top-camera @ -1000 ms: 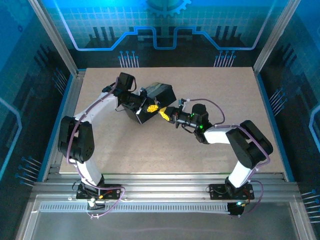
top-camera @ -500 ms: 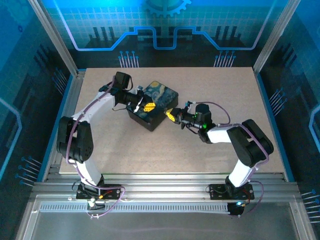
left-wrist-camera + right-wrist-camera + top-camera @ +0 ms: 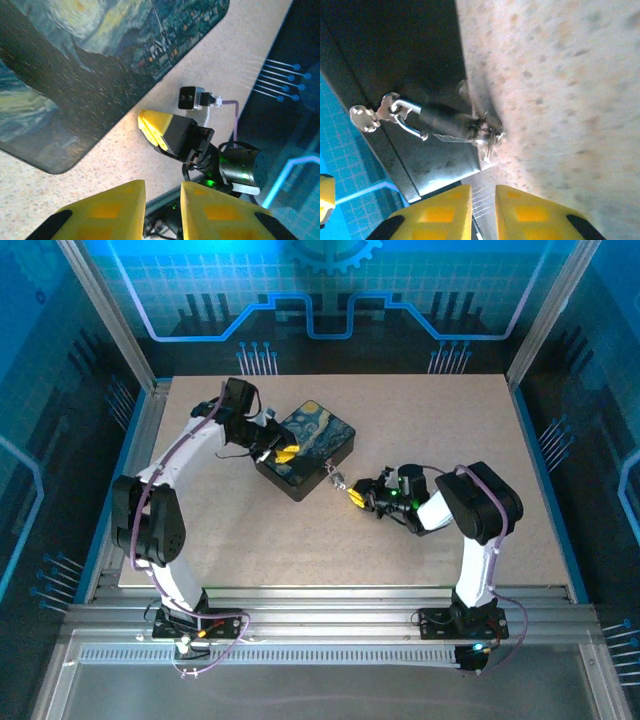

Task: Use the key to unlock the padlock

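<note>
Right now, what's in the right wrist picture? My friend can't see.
A black padlock is hooked by its silver shackle to a fitting on the dark box, with silver metal, probably the key, at its other end by the speckled table. The right gripper has its yellow fingers slightly apart below it, holding nothing.

1. Speckled beige bench (image 3: pixel 400 540), flat and rectangular, across the middle of the scene.
2. Dark box (image 3: pixel 318 443) with a swirling night-sky painting on its lid, flat on the bench, left of centre toward the far side, turned at an angle to the bench edges.
3. Blue back panel (image 3: pixel 200 285) with grid and circuit-like lines along the far side; gear emblem (image 3: pixel 335 252) at its top centre.
4. Grooved aluminium rails (image 3: pixel 330 630) along the near edge.
</note>
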You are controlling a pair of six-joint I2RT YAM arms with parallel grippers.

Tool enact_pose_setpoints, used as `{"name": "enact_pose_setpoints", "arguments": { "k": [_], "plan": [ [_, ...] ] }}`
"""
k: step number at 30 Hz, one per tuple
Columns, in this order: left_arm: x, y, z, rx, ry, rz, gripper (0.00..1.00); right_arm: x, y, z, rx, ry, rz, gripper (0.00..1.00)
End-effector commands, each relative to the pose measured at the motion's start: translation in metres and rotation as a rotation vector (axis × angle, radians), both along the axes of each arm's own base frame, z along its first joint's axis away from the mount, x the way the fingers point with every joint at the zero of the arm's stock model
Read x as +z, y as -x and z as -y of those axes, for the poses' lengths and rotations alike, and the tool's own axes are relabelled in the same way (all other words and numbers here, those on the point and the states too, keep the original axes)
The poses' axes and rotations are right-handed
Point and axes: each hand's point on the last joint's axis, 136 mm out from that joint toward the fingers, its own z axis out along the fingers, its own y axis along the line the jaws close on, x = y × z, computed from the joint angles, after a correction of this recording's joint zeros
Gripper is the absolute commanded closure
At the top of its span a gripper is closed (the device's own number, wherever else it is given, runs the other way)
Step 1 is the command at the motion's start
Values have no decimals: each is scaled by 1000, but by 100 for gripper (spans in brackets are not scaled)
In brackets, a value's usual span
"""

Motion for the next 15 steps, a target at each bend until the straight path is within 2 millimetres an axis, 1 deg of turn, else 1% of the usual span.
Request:
{"name": "enact_pose_setpoints", "arguments": {
  "k": [1, 3, 5, 7, 9, 11, 12, 13, 14, 15],
  "plan": [
    [-13, -6, -21, 6, -133, 6, 74, -3, 1, 5, 60, 34, 63, 71],
    [-15, -11, -25, 14, -165, 17, 74, 0, -2, 12, 79, 56, 88, 68],
    [-17, -15, -30, 19, -203, 23, 74, 10, -4, 18, 108, 92, 146, 66],
    [-20, -19, -34, 16, -236, 31, 73, 20, -3, 21, 170, 186, 222, 62],
    [-23, -22, -37, 11, -262, 39, 70, 34, -2, 19, 292, 377, 355, 54],
    [-26, -25, -40, 9, -286, 44, 69, 42, 0, 13, 416, 524, 465, 52],
    [-27, -27, -42, 10, -299, 46, 69, 46, -3, 10, 462, 588, 527, 50],
    [-28, -29, -44, 13, -308, 50, 68, 48, -4, 8, 495, 625, 572, 50],
    [-28, -31, -45, 14, -315, 54, 67, 54, -9, 4, 517, 652, 630, 50],
    [-27, -33, -46, 15, -319, 59, 67, 54, -13, 4, 524, 679, 655, 50]
  ]
}}
